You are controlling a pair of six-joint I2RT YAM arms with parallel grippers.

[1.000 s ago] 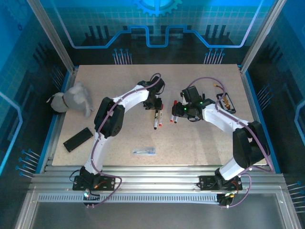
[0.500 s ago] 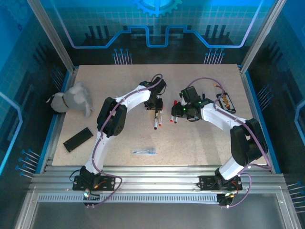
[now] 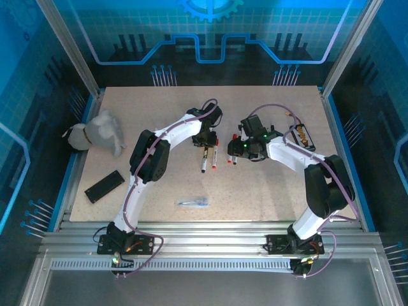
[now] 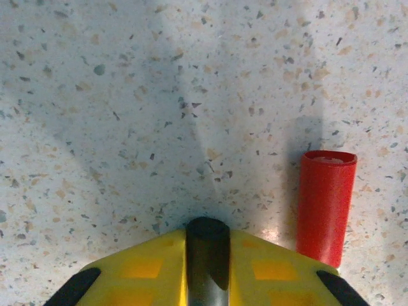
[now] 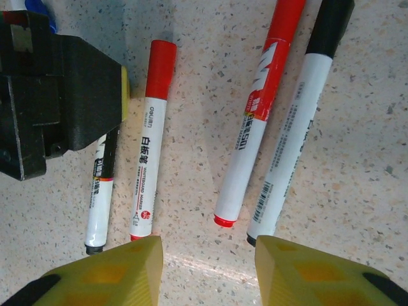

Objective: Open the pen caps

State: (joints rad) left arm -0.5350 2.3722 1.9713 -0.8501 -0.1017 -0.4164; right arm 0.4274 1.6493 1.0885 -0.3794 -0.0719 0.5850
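In the left wrist view my left gripper (image 4: 207, 237) is shut on a black pen cap (image 4: 207, 252), which stands out between its yellow fingers. A red pen cap (image 4: 325, 207) lies just to its right on the table. In the right wrist view two red pens (image 5: 150, 146) (image 5: 252, 134) and two black pens (image 5: 102, 191) (image 5: 293, 134) lie side by side. The left gripper's black body (image 5: 57, 102) covers the top of the leftmost black pen. My right gripper (image 5: 207, 245) hangs open above the pens' lower ends, holding nothing. From above, both grippers (image 3: 205, 137) (image 3: 244, 148) sit mid-table over the pens (image 3: 204, 159).
A grey plush toy (image 3: 99, 132) lies at the left edge, with a flat black piece (image 3: 104, 185) nearer the front. A clear crumpled wrapper (image 3: 193, 202) lies at front centre. A small black holder (image 3: 301, 136) sits at the right. Something blue (image 5: 38, 9) peeks behind the left gripper.
My left gripper has closed onto the black pen's cap, and that pen's lower end has swung slightly left. The right gripper stays open over the pens.
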